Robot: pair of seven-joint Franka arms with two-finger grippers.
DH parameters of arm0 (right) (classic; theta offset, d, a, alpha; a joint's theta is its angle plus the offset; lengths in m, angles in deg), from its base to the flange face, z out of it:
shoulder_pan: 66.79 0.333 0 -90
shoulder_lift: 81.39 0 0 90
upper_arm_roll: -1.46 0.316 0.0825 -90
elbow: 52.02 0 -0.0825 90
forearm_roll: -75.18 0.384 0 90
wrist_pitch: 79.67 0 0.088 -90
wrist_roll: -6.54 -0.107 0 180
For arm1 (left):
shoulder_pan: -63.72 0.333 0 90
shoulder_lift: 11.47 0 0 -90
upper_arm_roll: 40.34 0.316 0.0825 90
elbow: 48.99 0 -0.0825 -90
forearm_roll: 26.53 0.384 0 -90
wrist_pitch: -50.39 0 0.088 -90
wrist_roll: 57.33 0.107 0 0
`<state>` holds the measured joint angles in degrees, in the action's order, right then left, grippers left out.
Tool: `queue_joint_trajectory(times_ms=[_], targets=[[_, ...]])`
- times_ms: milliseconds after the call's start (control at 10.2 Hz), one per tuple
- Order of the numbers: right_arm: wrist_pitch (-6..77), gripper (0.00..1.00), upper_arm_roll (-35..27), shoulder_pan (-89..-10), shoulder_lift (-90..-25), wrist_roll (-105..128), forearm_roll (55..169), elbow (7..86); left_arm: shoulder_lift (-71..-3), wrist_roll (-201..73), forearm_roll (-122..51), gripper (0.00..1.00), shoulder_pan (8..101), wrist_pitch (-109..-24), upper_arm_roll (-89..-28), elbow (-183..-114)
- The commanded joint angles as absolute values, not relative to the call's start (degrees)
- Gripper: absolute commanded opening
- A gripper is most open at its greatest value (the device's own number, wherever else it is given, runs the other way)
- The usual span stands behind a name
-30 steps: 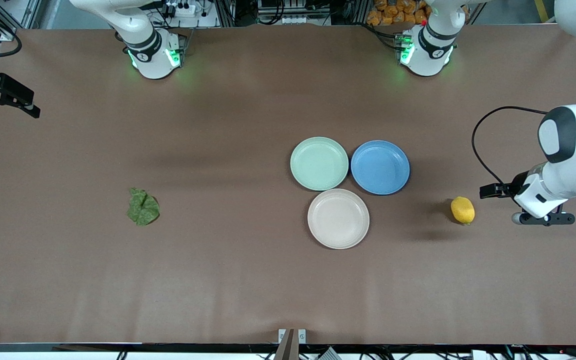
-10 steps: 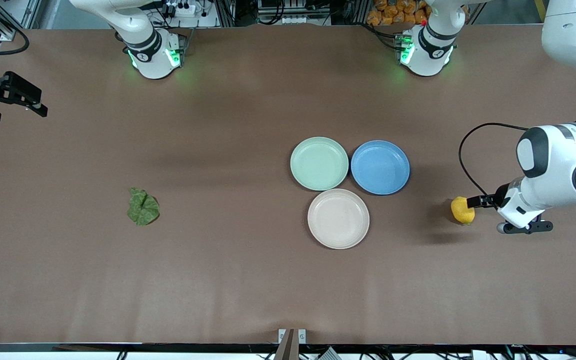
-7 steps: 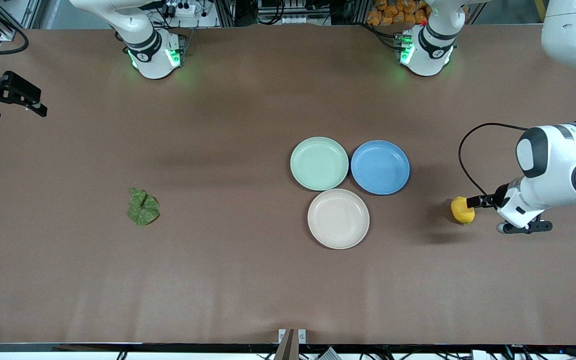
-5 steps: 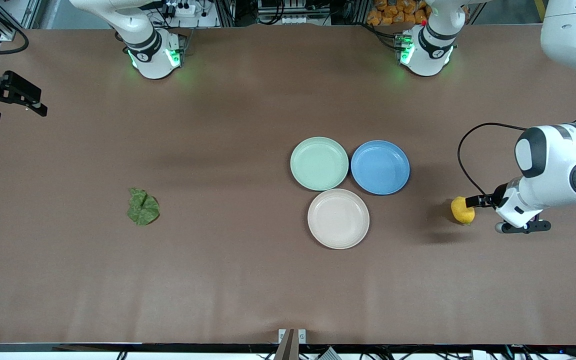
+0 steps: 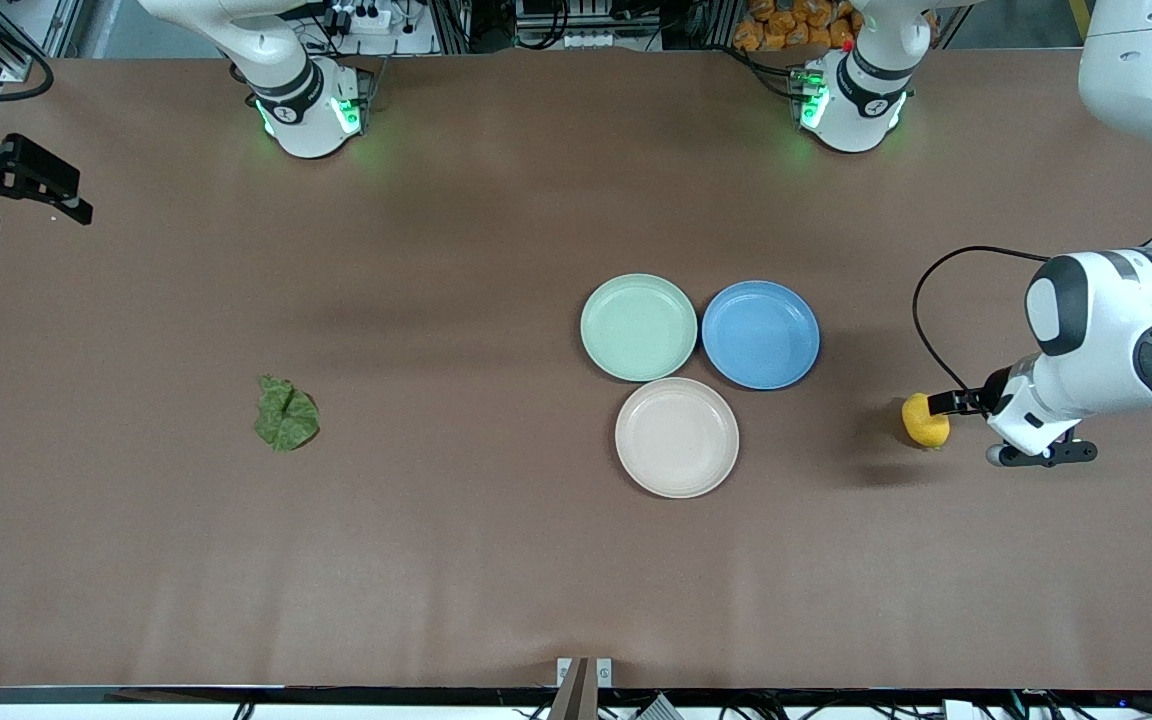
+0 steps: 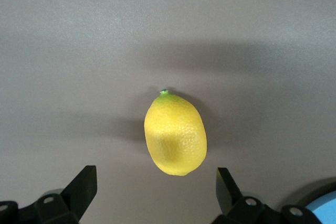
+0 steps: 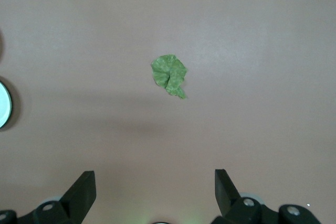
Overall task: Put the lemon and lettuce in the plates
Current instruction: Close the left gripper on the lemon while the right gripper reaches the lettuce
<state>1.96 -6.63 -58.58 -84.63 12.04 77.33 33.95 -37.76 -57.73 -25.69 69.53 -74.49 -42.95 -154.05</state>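
Note:
The yellow lemon (image 5: 924,420) lies on the table toward the left arm's end, beside the plates. My left gripper (image 5: 944,403) is low over it and open. In the left wrist view the lemon (image 6: 175,134) lies just ahead of the open left gripper (image 6: 156,192), untouched. The dark green lettuce (image 5: 286,414) lies toward the right arm's end. My right gripper (image 5: 71,195) hangs open and empty over that end's table edge. In the right wrist view the lettuce (image 7: 169,75) lies well ahead of the right gripper (image 7: 155,190). The mint plate (image 5: 638,327) and beige-pink plate (image 5: 676,437) are empty.
A blue plate (image 5: 760,334) stands beside the mint plate, on the side toward the lemon, touching it. The beige-pink plate is nearer the front camera than both. The two arm bases (image 5: 308,110) (image 5: 851,105) stand at the table's back edge.
My left gripper has moved in from beside the lemon to just over it, staying open. My right gripper has shifted slightly at the table's edge. Lemon and lettuce have not moved.

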Motion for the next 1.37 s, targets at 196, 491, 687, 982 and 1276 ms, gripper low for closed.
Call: queue_joint_trajectory(times_ms=[196,491,687,982,1276], targets=[[0.6,1.00,-6.1,-58.3,-85.5,12.1,78.3,32.7,-38.0,-59.6,-25.3,1.00,69.2,-75.6,-42.9,-154.5],[1.5,1.00,-6.4,-58.5,-85.0,12.3,78.3,32.7,-38.3,-59.7,-25.3,1.00,69.2,-76.2,-42.9,-154.5],[2.4,1.00,-6.4,-58.7,-85.0,12.0,78.2,32.8,-38.5,-59.7,-25.3,1.00,69.1,-76.2,-42.9,-154.5],[3.4,1.00,-6.3,-58.7,-84.0,12.0,77.4,34.2,-38.5,-59.8,-25.3,1.00,69.2,-76.4,-42.9,-154.5],[13.4,1.00,-6.3,-58.7,-78.2,11.9,77.5,45.6,-38.8,-60.5,-25.3,1.00,69.1,-76.4,-42.9,-154.5]])
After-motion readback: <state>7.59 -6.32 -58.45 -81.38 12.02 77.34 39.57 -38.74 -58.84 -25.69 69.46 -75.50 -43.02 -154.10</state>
